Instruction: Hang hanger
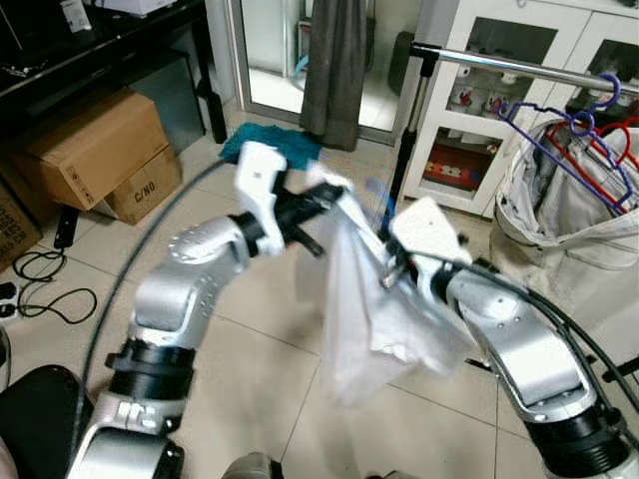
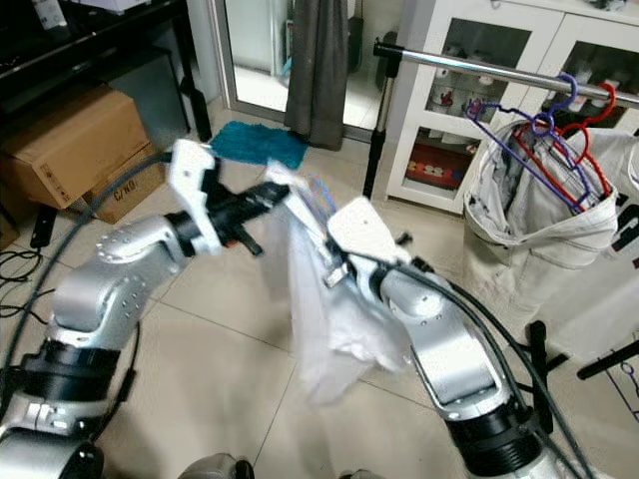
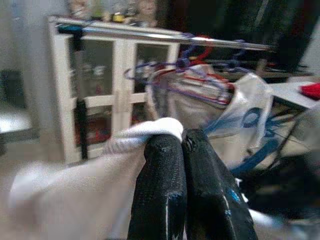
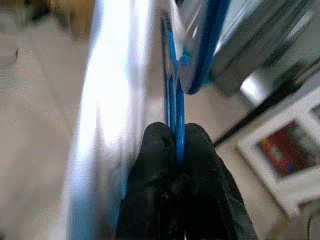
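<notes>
Motion blur smears the white cloth [image 1: 369, 319] that hides most of the blue hanger [image 4: 173, 107], held before the rail [image 1: 529, 68]. The left gripper [image 3: 182, 145] pinches the cloth's edge; the right gripper [image 4: 175, 142], per its wrist view, clamps the hanger's thin blue wire.

Blue hanger [image 4: 173, 95]: thin plastic, edge-on in the right wrist view, pinched between two black fingertips [image 4: 159, 145]. White garment [image 1: 374, 319] draped on it, hanging limp above the tiled floor (blurred). One top corner of the cloth bunched, clamped by the other arm's fingers [image 3: 162, 185]. Rail [image 2: 499, 72]: horizontal, silver, carrying purple and red hangers.
</notes>
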`<state>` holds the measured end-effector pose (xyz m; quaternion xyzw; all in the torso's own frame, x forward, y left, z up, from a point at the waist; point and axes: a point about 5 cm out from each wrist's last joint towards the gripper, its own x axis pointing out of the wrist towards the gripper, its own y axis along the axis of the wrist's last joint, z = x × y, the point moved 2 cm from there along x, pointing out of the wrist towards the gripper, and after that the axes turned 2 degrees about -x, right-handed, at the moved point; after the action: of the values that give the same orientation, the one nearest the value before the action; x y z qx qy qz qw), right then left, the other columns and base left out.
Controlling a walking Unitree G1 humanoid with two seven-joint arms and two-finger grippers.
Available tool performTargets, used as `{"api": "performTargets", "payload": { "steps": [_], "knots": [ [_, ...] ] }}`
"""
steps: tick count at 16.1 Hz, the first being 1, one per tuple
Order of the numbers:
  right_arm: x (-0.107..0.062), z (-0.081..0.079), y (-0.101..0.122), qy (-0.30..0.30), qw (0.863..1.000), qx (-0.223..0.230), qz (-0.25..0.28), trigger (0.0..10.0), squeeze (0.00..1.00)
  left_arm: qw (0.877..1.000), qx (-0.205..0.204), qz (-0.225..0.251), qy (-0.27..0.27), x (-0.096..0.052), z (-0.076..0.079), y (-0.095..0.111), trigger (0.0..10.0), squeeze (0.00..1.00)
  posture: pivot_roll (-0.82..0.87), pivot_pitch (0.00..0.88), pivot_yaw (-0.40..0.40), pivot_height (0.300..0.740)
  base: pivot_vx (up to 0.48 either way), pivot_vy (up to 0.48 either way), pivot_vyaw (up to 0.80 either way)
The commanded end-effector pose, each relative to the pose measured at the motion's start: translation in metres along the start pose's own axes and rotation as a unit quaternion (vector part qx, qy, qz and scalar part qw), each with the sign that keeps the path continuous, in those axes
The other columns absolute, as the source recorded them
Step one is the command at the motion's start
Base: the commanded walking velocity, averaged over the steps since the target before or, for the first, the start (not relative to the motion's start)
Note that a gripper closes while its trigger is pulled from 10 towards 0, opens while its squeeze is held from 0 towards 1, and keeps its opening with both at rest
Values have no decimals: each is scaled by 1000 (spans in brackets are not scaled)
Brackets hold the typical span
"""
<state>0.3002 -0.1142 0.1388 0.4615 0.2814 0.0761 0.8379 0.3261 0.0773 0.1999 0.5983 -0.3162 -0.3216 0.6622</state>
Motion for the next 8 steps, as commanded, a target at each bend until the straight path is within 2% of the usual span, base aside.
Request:
{"api": "performTargets", "payload": {
  "steps": [1,2,3,5,6,8],
  "knots": [
    [-1,-1,-16,16,999,-7,-44,0,0,1000,21,10,0,0,2,12,0,0,9,0,-11,740,0,0,0],
    [-2,-2,-23,31,997,-8,-65,0,0,999,37,-2,5,0,0,12,0,0,10,0,-13,740,0,0,0],
    [-2,-3,-27,48,995,-18,-82,0,0,997,71,-37,9,-1,-2,2,0,0,9,0,-14,740,0,0,0],
    [0,-1,-27,65,993,-35,-93,0,0,994,86,-71,19,0,-3,-10,0,0,6,0,-15,740,0,0,0],
    [2,1,-23,64,993,-38,-88,0,0,993,88,-78,21,1,-2,-13,0,0,6,0,-15,740,0,0,0],
    [8,11,2,51,998,-27,-37,0,0,984,121,-128,32,2,-4,-30,0,0,1,0,-11,740,0,0,0]
  ]
}}
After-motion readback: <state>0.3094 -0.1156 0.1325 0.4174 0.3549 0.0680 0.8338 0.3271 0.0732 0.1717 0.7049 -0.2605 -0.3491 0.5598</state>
